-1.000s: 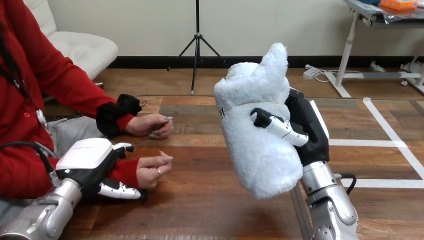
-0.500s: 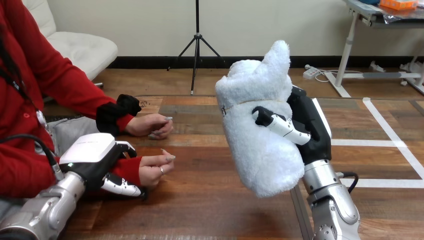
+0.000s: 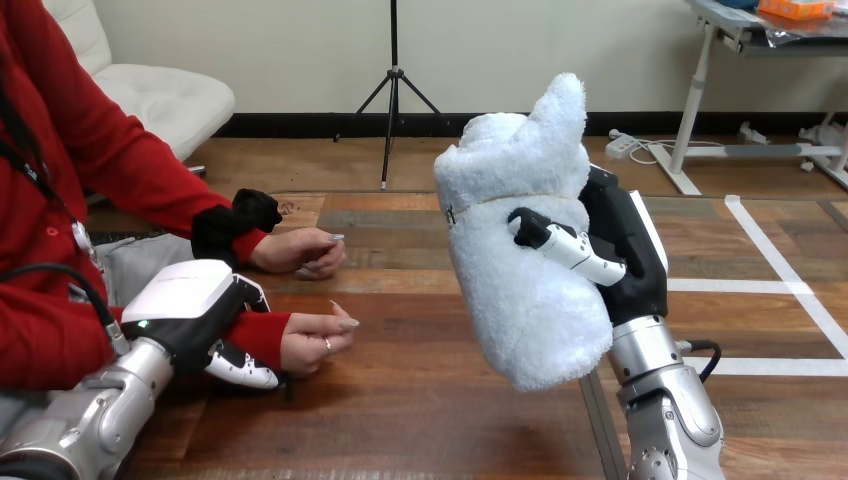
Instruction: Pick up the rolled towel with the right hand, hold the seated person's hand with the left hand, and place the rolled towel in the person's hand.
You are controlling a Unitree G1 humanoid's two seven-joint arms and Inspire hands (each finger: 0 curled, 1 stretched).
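**Wrist steadied at left, towel held upright at right**

At the left the robot's left hand (image 3: pixel 190 305) lies over the person's wrist (image 3: pixel 262 335), its white back on top. A jointed finger (image 3: pixel 240 367) curls in beneath the red sleeve, so the hand closes round the wrist, not the palm. This grip probably serves to pin the arm to the table (image 3: pixel 420 410) and keep the receiving hand from drifting.

Just beyond it, the person's near hand (image 3: pixel 318 338) rests on the wood on its side. Its fingers are loosely curled and point toward the table's middle. It would likely have to open before it can take anything. The person's far hand (image 3: pixel 300 250) lies farther back on the table, apart from both robot hands.

Right of centre, the rolled towel (image 3: pixel 515 270) hangs in the air above the table, well apart from the near hand. The right hand (image 3: pixel 625 255) grips it from the right. The thumb (image 3: pixel 565 248) wraps across the roll's front, and the fingers behind are hidden by the cloth.

The roll's long axis stands nearly upright. Its top, with a peaked flap, leans a little toward the person, and its rounded lower end points down at the table. Held at mid-length like this, either end is free to be offered.
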